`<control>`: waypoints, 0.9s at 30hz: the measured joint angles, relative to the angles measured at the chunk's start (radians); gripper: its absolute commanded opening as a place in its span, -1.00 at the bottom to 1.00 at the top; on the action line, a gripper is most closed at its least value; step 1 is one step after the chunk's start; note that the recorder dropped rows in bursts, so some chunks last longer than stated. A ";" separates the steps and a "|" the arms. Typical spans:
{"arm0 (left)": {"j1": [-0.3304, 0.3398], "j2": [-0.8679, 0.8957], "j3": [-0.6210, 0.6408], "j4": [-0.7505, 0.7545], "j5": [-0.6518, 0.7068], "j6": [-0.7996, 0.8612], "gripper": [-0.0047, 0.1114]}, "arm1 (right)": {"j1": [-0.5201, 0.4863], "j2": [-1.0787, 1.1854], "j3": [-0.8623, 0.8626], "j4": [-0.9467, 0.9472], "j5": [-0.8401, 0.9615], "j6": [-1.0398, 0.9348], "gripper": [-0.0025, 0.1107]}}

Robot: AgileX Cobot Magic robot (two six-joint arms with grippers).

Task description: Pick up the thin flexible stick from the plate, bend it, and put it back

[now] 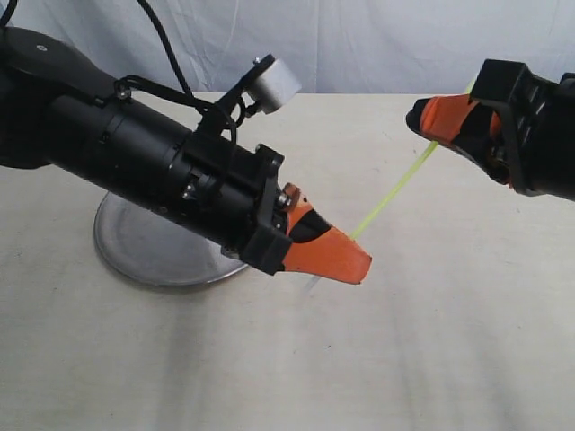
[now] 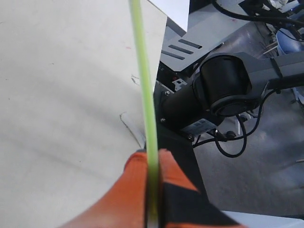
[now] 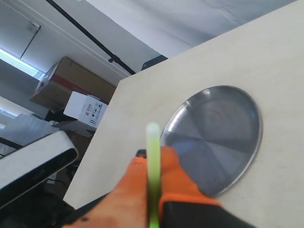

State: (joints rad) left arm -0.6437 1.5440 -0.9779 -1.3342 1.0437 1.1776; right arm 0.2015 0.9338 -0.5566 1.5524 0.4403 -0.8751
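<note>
The thin yellow-green stick (image 1: 395, 190) hangs straight in the air above the table, held at both ends. My left gripper (image 1: 346, 260) is shut on its lower end; in the left wrist view the stick (image 2: 145, 85) runs out from between the orange fingers (image 2: 133, 190). My right gripper (image 1: 431, 121) is shut on the upper end, and the right wrist view shows a short tip of the stick (image 3: 153, 152) past the fingers (image 3: 178, 180). The steel plate (image 1: 135, 247) lies on the table at the left, partly hidden by my left arm, and shows bare in the right wrist view (image 3: 223, 123).
The beige table (image 1: 359, 359) spreads around the plate, with a white cloth backdrop (image 1: 359, 45) behind it. My left arm's black body (image 1: 126, 148) reaches over the plate. The right arm's base (image 2: 223, 85) stands beyond the table edge.
</note>
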 measured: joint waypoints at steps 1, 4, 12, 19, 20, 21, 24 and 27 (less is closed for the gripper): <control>0.000 0.000 0.000 -0.002 -0.002 0.007 -0.92 | 0.000 0.000 0.000 -0.005 0.000 0.000 -0.97; 0.000 0.000 0.002 -0.021 -0.006 0.021 -0.92 | 0.000 0.000 0.000 -0.027 -0.006 0.000 -0.97; 0.000 0.000 -0.002 -0.041 -0.014 0.051 -0.92 | 0.000 0.000 -0.002 -0.052 -0.024 0.000 -0.97; 0.000 0.000 -0.020 -0.043 -0.014 0.065 -0.92 | 0.000 0.000 -0.002 -0.081 -0.045 0.000 -0.97; 0.000 0.000 -0.020 -0.043 -0.014 0.069 -0.92 | 0.000 0.000 -0.002 -0.084 -0.045 0.000 -0.97; 0.000 0.000 -0.020 -0.045 -0.014 0.071 -0.92 | 0.000 0.000 -0.002 -0.089 -0.045 0.000 -0.97; 0.000 0.000 -0.020 -0.047 -0.014 0.075 -0.92 | 0.000 0.000 -0.002 -0.094 -0.047 0.000 -0.97; 0.000 0.000 -0.020 -0.055 -0.015 0.092 -0.92 | 0.000 0.000 -0.002 -0.096 -0.050 0.000 -0.97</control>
State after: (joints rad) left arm -0.6437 1.5440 -0.9979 -1.3897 1.0290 1.2695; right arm 0.2015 0.9338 -0.5589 1.4559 0.3908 -0.8751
